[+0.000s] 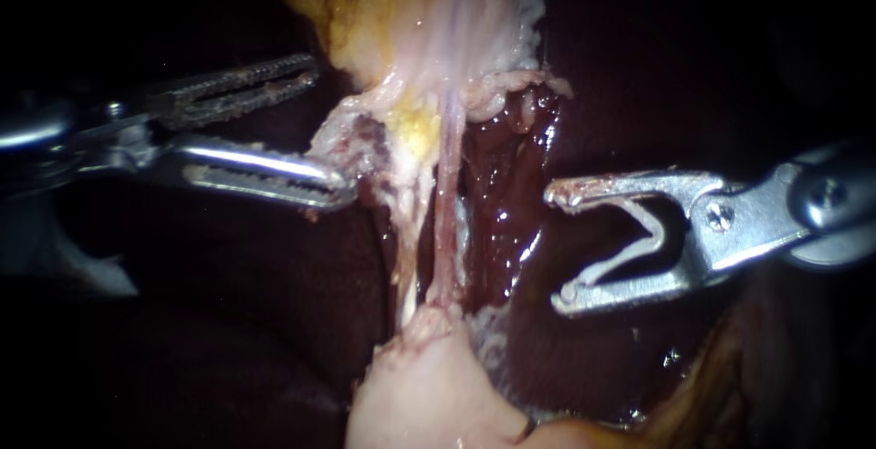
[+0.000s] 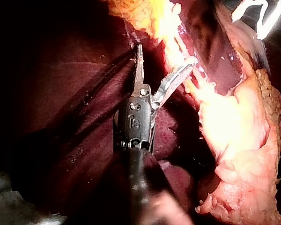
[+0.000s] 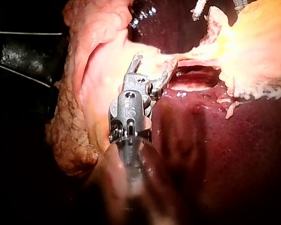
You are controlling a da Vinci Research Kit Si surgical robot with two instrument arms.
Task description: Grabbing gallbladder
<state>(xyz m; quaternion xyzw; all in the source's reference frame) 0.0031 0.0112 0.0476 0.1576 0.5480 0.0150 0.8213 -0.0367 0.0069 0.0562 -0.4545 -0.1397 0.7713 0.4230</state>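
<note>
**Both instruments open, gallbladder not yet gripped**

My left instrument [image 1: 330, 130] has its jaws spread wide and holds nothing. The tip of its lower jaw lies against the frayed, pale edge of the gallbladder [image 1: 438, 20]. The gallbladder is yellow-stained and hangs from the top of the endoscope view over the dark liver [image 1: 502, 212]. A thin pinkish tube [image 1: 447, 203] runs from it down to a pale lump [image 1: 420, 385]. My right instrument [image 1: 557, 248], jaws also open with a pale V-shaped clip between them, sits apart from the tube, over the wet liver.
</note>
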